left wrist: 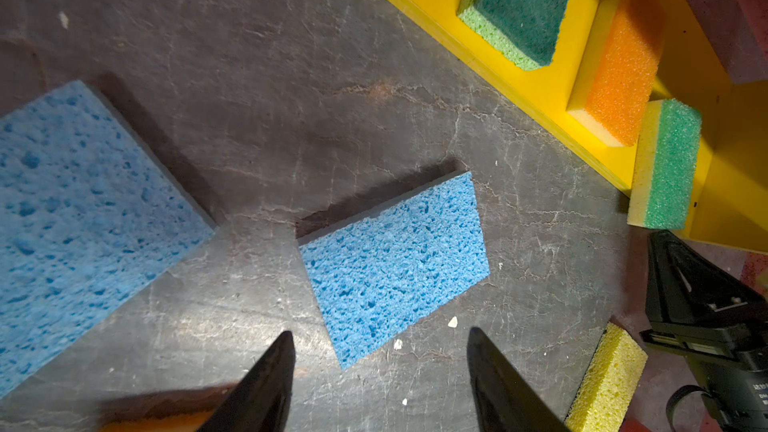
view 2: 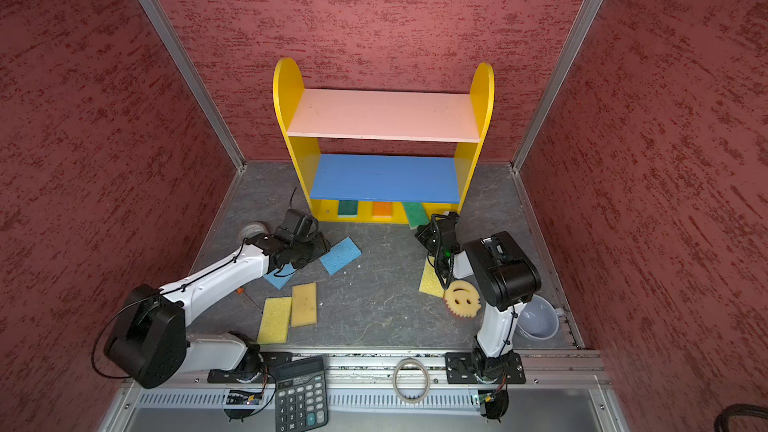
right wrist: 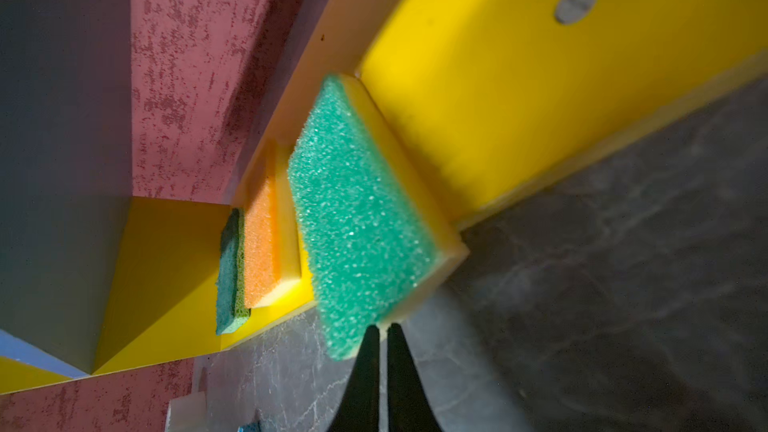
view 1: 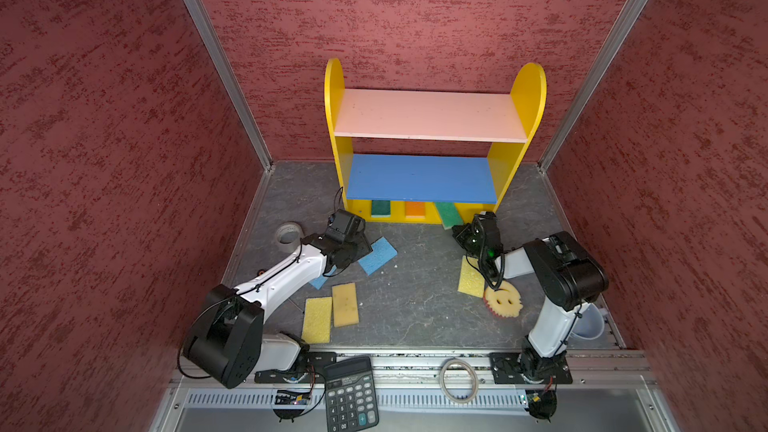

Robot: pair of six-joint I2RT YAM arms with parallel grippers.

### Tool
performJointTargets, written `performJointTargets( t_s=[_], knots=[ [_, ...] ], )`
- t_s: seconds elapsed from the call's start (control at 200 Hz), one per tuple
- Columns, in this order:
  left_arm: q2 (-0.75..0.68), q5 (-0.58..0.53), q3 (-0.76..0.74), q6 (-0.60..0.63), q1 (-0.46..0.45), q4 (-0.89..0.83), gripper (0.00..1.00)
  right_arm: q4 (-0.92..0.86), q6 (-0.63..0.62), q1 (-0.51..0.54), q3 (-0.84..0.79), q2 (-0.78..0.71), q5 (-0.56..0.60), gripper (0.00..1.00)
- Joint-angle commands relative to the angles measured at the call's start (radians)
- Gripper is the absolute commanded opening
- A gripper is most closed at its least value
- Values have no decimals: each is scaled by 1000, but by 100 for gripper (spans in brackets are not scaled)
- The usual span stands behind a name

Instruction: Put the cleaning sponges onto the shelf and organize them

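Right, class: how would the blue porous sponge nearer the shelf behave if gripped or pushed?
The blue porous rectangular sponge is probably light and squashy, given its open-pored foam. Lying flat on the grey tabletop, it would likely slide, not roll or tip.

You see the shelf (view 1: 528,93) at the back. On its bottom board (view 1: 398,213) lie a dark green sponge (view 1: 380,208), an orange sponge (view 1: 414,209) and a light green sponge (view 1: 449,214). The light green one sits crooked and pokes out over the front edge. Your right gripper (view 1: 457,230) is right by that end. Your left gripper (view 1: 365,246) is at the end of a blue sponge (view 1: 380,257). A yellow sponge (view 1: 317,320) and a tan sponge (view 1: 345,304) lie side by side on the floor.
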Motion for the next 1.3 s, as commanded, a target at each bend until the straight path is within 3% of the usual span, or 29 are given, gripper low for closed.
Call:
performJointTargets(
  t_s=[0.0, 0.23, 0.431, 0.551, 0.842, 1.107, 1.298],
  knots=[
    [2, -23, 24, 2, -7, -15, 66, 4, -4, -1, 21, 13, -23, 9],
    [25, -52, 65, 8, -22, -48, 66, 19, -18, 1, -51, -22, -1, 8],
    [32, -51, 90, 24, -29, -37, 65, -131, -135, -16, -73, -145, 91, 12],
    [21, -55, 97, 33, -42, -31, 60, -157, -146, -86, -66, -188, 44, 12],
    [19, -55, 73, 12, -51, -25, 60, -228, -239, -153, 67, -126, -42, 29],
    [37, -52, 74, 21, -56, -14, 60, -160, -200, -153, 102, -46, -104, 45],
    [56, -45, 69, 30, -54, -9, 61, -76, -156, -153, 87, -8, -133, 48]
  ],
)
